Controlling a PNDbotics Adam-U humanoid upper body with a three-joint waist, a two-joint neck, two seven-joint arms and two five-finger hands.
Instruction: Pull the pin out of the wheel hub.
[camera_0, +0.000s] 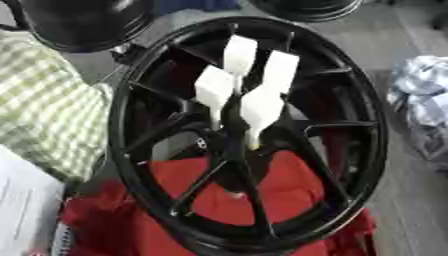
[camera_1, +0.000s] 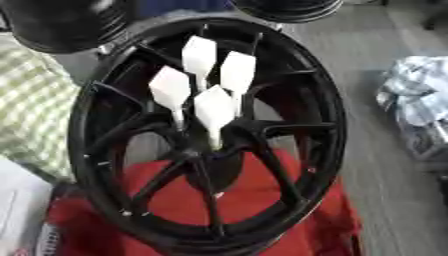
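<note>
So the black wheel hub (camera_0: 249, 135) sits dead center, lying on a red cloth (camera_0: 289, 192) that shows through its spokes. Four white pins (camera_0: 261, 107) with chunky cube-shaped heads stand up out of the hub's middle, clustered close together. Neither robot hand shows up anywhere, so can't tell what the fingers are doing. Left of the hub there's a green checked cloth (camera_0: 44, 110), and right of it a crumpled blue-white cloth (camera_0: 420, 95).
</note>
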